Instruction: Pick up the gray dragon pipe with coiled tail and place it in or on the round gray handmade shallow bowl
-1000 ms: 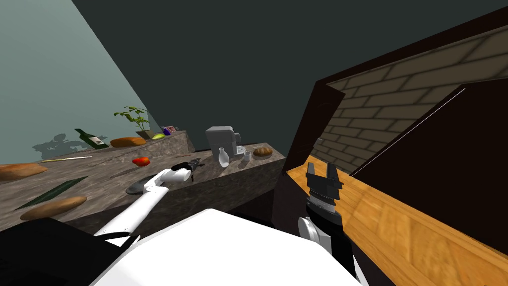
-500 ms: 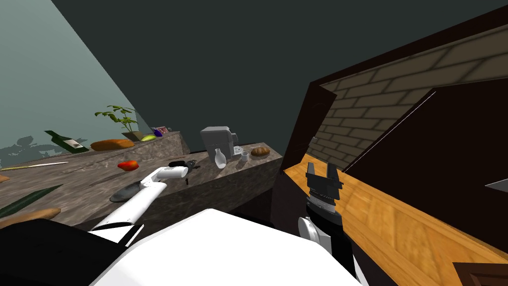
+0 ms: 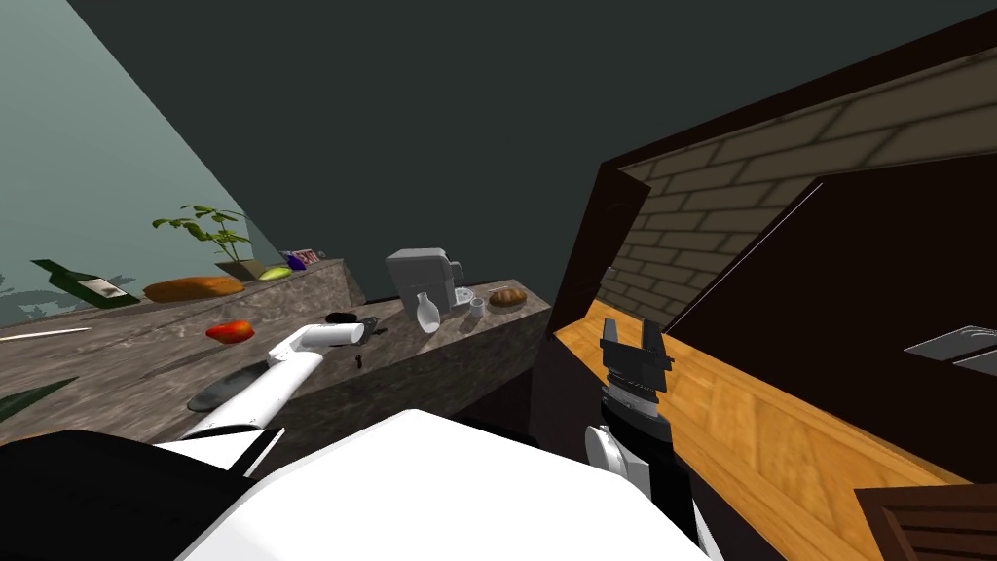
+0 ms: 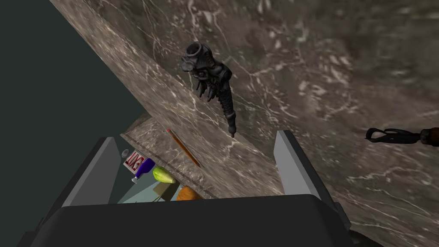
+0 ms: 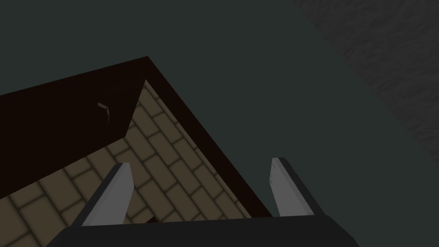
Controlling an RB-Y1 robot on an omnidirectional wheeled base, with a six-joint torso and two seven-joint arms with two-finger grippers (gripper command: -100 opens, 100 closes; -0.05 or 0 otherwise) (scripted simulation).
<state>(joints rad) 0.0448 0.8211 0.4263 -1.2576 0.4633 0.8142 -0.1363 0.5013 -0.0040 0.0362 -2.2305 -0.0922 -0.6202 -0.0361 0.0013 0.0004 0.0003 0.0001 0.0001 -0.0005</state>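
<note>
Left gripper (image 4: 197, 138) is released, fingers spread, over the marble counter (image 4: 343, 64). The dragon pipe (image 4: 210, 81) lies just ahead of its tips, so you're at the approach. Next, ease forward and down to straddle its slim body, then close. Since a second ago the whole head view has swung, meaning your base turned. The bowl (image 3: 214, 392) sits beside your forearm.

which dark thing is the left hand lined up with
The spiky dragon pipe, straight ahead of the open left hand; the ring-ended one lies aside.
</note>
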